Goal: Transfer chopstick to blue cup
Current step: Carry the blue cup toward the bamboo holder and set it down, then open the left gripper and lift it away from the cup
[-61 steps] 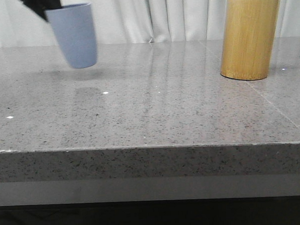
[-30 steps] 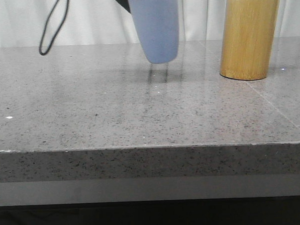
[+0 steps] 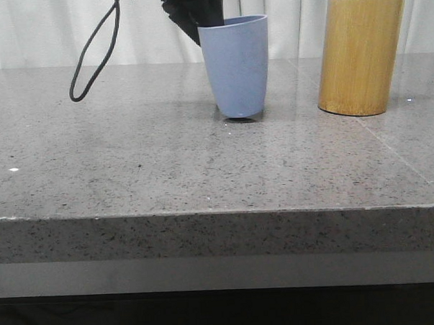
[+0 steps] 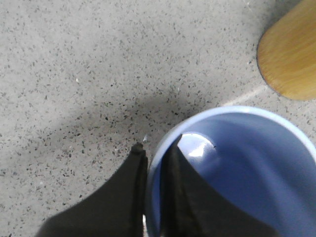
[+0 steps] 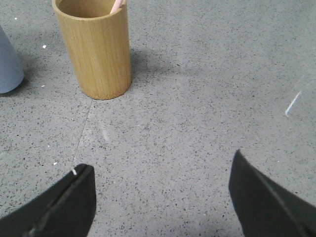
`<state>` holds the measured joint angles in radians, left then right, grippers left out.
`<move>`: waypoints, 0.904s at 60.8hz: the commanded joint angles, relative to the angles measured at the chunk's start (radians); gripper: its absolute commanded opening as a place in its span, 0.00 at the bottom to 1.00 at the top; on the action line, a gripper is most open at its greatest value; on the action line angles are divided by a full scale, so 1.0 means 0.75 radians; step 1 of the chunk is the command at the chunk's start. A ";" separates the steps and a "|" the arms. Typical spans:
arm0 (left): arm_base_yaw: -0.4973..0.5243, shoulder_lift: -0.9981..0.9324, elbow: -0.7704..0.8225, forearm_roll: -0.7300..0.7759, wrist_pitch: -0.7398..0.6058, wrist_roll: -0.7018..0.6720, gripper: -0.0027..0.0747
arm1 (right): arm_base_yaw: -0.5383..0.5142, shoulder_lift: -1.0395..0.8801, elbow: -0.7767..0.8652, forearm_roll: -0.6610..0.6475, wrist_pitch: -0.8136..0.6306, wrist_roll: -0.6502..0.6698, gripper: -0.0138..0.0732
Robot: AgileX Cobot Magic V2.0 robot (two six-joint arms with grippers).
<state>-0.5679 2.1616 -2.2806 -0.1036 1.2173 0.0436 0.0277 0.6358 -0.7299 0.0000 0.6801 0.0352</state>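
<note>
Positioning step: left end effector (image 4: 154, 163) pinches blue cup (image 3: 235, 64) rim, base near surface (image 3: 202, 156). Right end effector (image 5: 160, 190) wide, empty. Next: release cup, fetch chopstick (image 5: 116, 6) from bamboo holder (image 3: 360, 55).

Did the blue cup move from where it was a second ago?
Yes. The blue cup, carried by the left pincer, went rightward toward the bamboo holder, which stayed put, and came down to just about the table.
</note>
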 commanded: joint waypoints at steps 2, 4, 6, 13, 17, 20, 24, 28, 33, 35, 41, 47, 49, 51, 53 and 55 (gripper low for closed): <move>-0.010 -0.071 -0.047 -0.007 -0.008 0.000 0.05 | -0.004 0.013 -0.043 0.000 -0.084 -0.004 0.82; -0.010 -0.069 -0.047 -0.005 0.006 0.000 0.08 | -0.004 0.013 -0.043 0.000 -0.084 -0.004 0.82; -0.010 -0.066 -0.047 -0.002 0.013 0.000 0.12 | -0.004 0.013 -0.043 0.000 -0.084 -0.004 0.82; -0.010 -0.066 -0.048 -0.002 0.003 0.000 0.33 | -0.004 0.013 -0.043 0.000 -0.084 -0.004 0.82; -0.010 -0.066 -0.066 -0.002 0.000 0.000 0.46 | -0.004 0.013 -0.043 0.000 -0.084 -0.004 0.82; -0.010 -0.066 -0.079 -0.002 -0.001 0.000 0.52 | -0.004 0.013 -0.043 0.000 -0.084 -0.004 0.82; -0.010 -0.066 -0.110 -0.002 0.004 0.000 0.53 | -0.004 0.012 -0.043 0.000 -0.083 -0.004 0.82; -0.010 -0.066 -0.144 -0.002 0.011 0.000 0.52 | -0.004 0.012 -0.043 0.000 -0.083 -0.004 0.82; -0.010 -0.066 -0.195 -0.002 0.029 0.000 0.51 | -0.004 0.012 -0.043 0.000 -0.085 -0.004 0.82; -0.010 -0.069 -0.214 -0.002 0.035 0.000 0.51 | -0.004 0.012 -0.043 0.000 -0.088 -0.004 0.82; -0.005 -0.097 -0.220 -0.002 0.032 0.000 0.51 | -0.004 0.012 -0.043 0.000 -0.110 -0.004 0.82; 0.010 -0.138 -0.218 -0.002 0.042 0.000 0.51 | -0.006 0.029 -0.043 0.000 -0.131 -0.004 0.82; 0.013 -0.163 -0.216 -0.002 0.048 0.000 0.51 | -0.007 0.038 -0.043 -0.010 -0.144 -0.004 0.82; 0.020 -0.187 -0.210 -0.002 0.048 -0.007 0.51 | -0.007 0.056 -0.045 -0.013 -0.157 -0.004 0.82; 0.027 -0.214 -0.197 -0.007 0.048 -0.006 0.51 | -0.007 0.072 -0.051 -0.013 -0.170 -0.002 0.82; 0.031 -0.256 -0.179 -0.015 0.048 -0.006 0.51 | -0.007 0.099 -0.062 -0.013 -0.184 -0.001 0.82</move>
<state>-0.5564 2.1024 -2.4034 -0.0947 1.2633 0.0436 0.0277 0.6713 -0.7317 0.0000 0.6428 0.0352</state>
